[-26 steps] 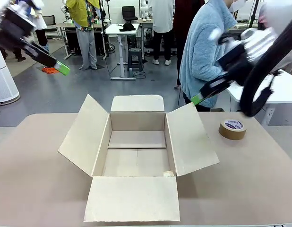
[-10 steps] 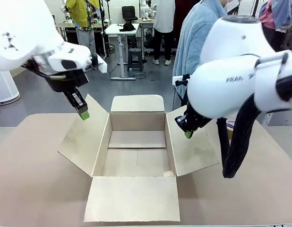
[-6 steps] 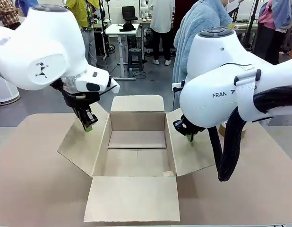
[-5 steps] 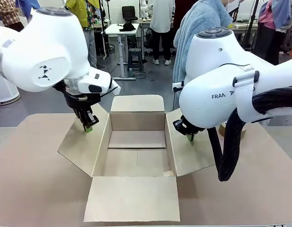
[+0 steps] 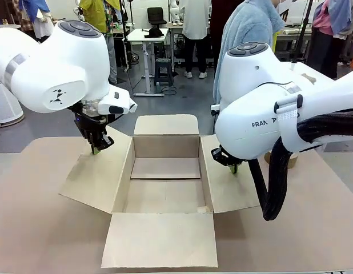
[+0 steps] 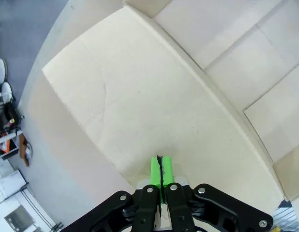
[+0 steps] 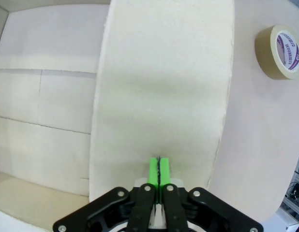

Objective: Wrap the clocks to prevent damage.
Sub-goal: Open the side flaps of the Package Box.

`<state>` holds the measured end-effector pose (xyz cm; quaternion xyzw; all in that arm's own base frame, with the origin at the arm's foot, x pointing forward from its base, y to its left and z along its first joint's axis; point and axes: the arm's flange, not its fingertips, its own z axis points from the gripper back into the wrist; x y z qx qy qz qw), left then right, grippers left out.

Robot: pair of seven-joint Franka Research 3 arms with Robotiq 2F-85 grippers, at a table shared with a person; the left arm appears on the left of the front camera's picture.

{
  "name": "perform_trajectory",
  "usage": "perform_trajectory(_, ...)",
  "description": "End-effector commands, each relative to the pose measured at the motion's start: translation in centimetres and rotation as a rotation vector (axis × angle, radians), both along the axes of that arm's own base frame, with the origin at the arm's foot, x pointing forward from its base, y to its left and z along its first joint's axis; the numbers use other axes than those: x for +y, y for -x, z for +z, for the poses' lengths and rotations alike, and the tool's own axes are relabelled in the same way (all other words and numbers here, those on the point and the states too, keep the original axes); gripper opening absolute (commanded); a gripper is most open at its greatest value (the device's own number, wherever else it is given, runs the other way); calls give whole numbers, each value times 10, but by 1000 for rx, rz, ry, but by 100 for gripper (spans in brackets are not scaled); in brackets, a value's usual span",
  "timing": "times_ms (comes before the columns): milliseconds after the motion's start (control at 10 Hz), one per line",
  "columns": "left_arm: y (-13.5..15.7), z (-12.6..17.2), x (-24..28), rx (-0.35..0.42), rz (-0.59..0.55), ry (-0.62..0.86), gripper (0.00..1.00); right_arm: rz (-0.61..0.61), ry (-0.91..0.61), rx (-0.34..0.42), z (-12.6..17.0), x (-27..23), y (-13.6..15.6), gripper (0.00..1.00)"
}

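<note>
The clocks are not in the cardboard box, whose floor is bare board; where they lie I cannot tell. Nearest the camera, the box's front flap is folded outward from the raised rim.

Farther in, the left flap slopes outward. The left gripper points down at its far outer corner, green pads pressed together with nothing between them. In the left wrist view the left gripper's tip sits on or just above the flap's face; I cannot tell whether it touches.

Across the opening, the right gripper points down at the right flap in the same way, jaws shut on nothing. The right wrist view places this tip over the middle of the flap. The brown tape roll lies on the table beyond the flap's outer edge, apart from it.

Behind stands the upright rear flap. Past the table edge is a person in a pale blue fleece.

Both arms look set to spread the side flaps. The likely faults:
- A narrow shut tip pressing hard could crease or puncture the board.
- Uneven pressure from the two sides could skid the light box sideways, perhaps into the tape roll.
- A tip sliding off a flap edge could strike the table.
- The bulky arms above the opening could block anyone lowering the bundle in.
</note>
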<state>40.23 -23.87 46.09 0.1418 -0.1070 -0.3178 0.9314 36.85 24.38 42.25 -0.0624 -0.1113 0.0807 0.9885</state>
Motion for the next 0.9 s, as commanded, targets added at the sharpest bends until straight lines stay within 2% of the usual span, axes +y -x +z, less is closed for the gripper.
perform_trajectory(0,-11,-13,4,4,62,14,0,-37,16,0,-2,3,-9,1)
perform_trajectory(400,-24,-53,15,79,126,67,0,-47,-4,26,-11,-1,-16,1)
perform_trajectory(800,-25,-62,14,86,135,79,0,-57,-28,73,-21,-8,-27,1)
